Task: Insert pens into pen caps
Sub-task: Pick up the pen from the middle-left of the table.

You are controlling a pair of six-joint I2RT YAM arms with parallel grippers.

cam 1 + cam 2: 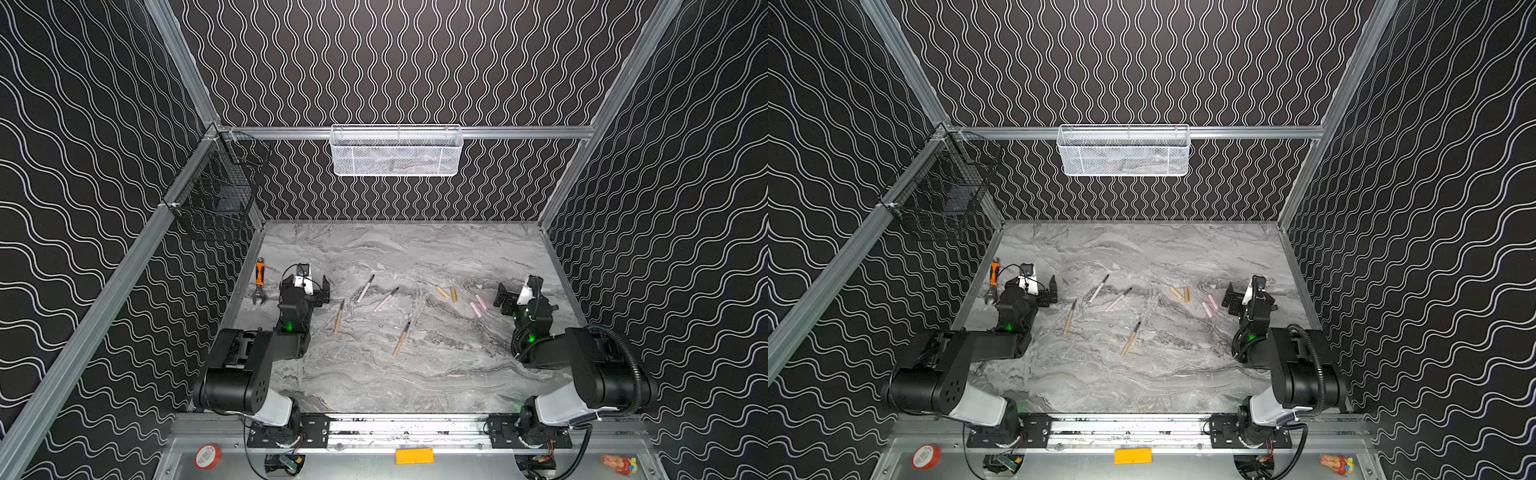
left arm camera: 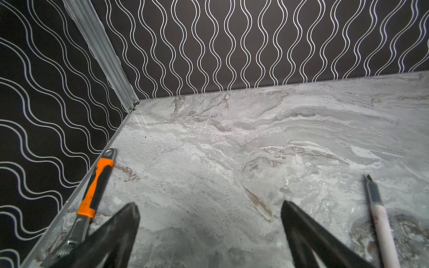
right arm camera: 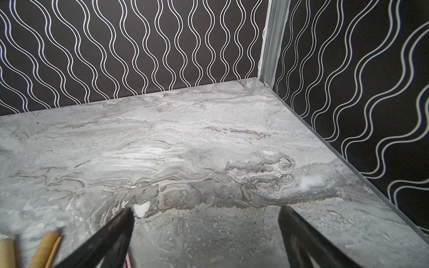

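The left fingers [image 2: 125,222] stand spread wide and hold nothing. The right fingers [image 3: 116,232] are just as wide apart and equally empty. Each pair hangs low over the desk [image 1: 415,374] with only bare marble between them.

The grasp looks like the first source of trouble. The pens are slim and lie flat, so fingers coming down slightly off line would probably roll or skid one away rather than catch it. The orange-handled wrench [image 2: 95,185] lies just beside the left fingers along the desk's edge, and a careless sweep could knock it. The caps lie in close pairs, so closing on one risks shoving its neighbour. Which end of each cap is open cannot be told here. A cap taken the wrong way round, or paired with the wrong colour, would likely spoil the insertion.

The whitish pen [image 2: 380,220] lies just outside the left fingers, on the side away from the wrench, not between them. In a top view the pink pen [image 1: 386,299] sits a little farther toward the middle. The tan pens [image 1: 339,316] lie nearer the robot, one close to the left arm and one mid-desk. The pink caps [image 1: 481,301] lie just beside the right fingers on their inner side, and the tan caps [image 1: 442,292] lie beyond them. No pen is capped yet.
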